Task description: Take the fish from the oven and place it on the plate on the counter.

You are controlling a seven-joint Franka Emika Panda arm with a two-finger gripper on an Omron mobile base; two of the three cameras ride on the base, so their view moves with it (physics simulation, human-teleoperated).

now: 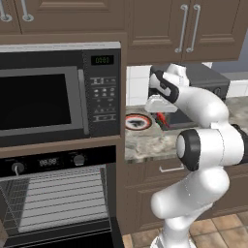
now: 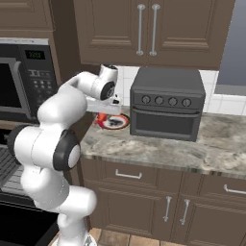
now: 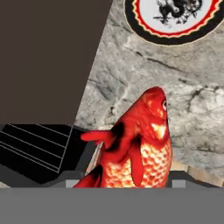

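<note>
The two-finger gripper (image 2: 106, 114) holds the bright red-orange fish (image 3: 138, 146) over the mottled grey stone counter (image 2: 158, 149), near its left end, beside the red-rimmed round plate (image 1: 138, 121) (hand view alone shows the fish's scales; both base views show the black wall oven (image 1: 58, 198)).

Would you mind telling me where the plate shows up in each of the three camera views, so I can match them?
Left base view: the plate sits mid-frame on the counter, just right of the microwave, below the robot's hand.
Right base view: left of centre, partly behind the hand, left of the toaster oven.
Hand view: top right edge, cut off by the frame, beyond the fish.
Shared landmark: the counter.
</note>
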